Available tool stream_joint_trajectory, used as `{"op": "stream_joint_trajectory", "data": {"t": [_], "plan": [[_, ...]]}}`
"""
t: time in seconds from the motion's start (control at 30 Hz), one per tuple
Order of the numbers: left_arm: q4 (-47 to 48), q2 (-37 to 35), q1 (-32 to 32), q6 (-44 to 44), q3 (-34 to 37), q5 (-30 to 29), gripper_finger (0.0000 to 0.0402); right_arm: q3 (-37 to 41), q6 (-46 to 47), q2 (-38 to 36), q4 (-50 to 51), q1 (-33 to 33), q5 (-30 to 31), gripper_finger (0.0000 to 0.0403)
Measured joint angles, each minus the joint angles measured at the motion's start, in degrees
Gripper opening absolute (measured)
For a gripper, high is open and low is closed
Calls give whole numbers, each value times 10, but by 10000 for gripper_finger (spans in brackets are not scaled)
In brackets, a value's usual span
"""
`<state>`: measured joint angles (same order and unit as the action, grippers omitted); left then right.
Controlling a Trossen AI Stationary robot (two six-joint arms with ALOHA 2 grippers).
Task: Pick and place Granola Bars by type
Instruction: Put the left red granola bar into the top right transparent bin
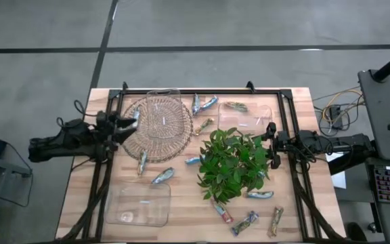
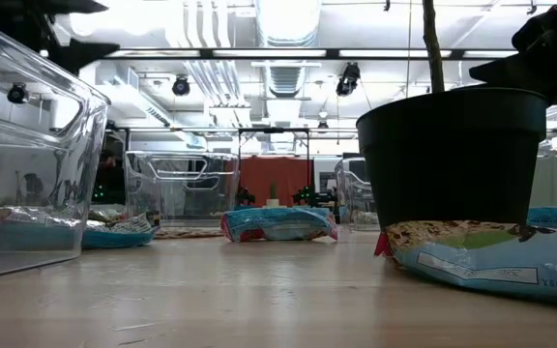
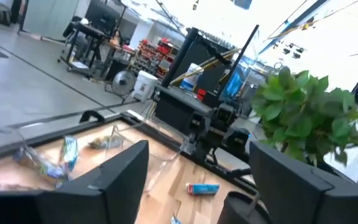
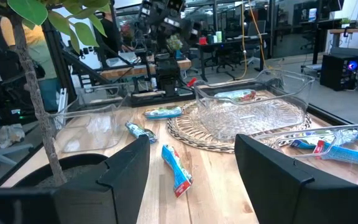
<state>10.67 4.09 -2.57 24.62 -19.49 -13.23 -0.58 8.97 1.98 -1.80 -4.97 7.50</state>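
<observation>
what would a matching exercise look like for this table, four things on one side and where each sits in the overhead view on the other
Things:
1. leafy plant
2. wicker mat
3. empty clear container
4. left gripper

Places:
a. near-left part of the table
b. at the left rim of the wicker mat
c. right of centre, between the far and near granola bars
d. far-left part of the table, under a clear dish

Pairs: 1-c, 2-d, 3-a, 4-b
</observation>
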Motion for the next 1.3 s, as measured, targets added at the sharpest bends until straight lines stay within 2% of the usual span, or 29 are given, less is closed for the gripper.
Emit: {"op": "stream_joint_trajectory", "data": {"t": [0.27, 0.5, 0.7, 0.9, 1.1, 1.17, 1.3], "plan": [[104, 99, 0, -50, -153, -56, 278, 0, 0, 0, 0, 0, 0, 224], [202, 203, 0, -54, -292, -123, 277, 0, 0, 0, 0, 0, 0, 224], [249, 275, 0, -56, -368, -258, 277, 0, 0, 0, 0, 0, 0, 224], [252, 337, 0, -63, -424, -371, 277, 0, 0, 0, 0, 0, 0, 224], [274, 400, -3, -53, -472, -528, 277, 0, 0, 0, 0, 0, 0, 224], [298, 418, -13, -34, -486, -551, 277, 0, 0, 0, 0, 0, 0, 224], [370, 456, -54, 32, -514, -537, 277, 0, 0, 0, 0, 0, 0, 224]]}}
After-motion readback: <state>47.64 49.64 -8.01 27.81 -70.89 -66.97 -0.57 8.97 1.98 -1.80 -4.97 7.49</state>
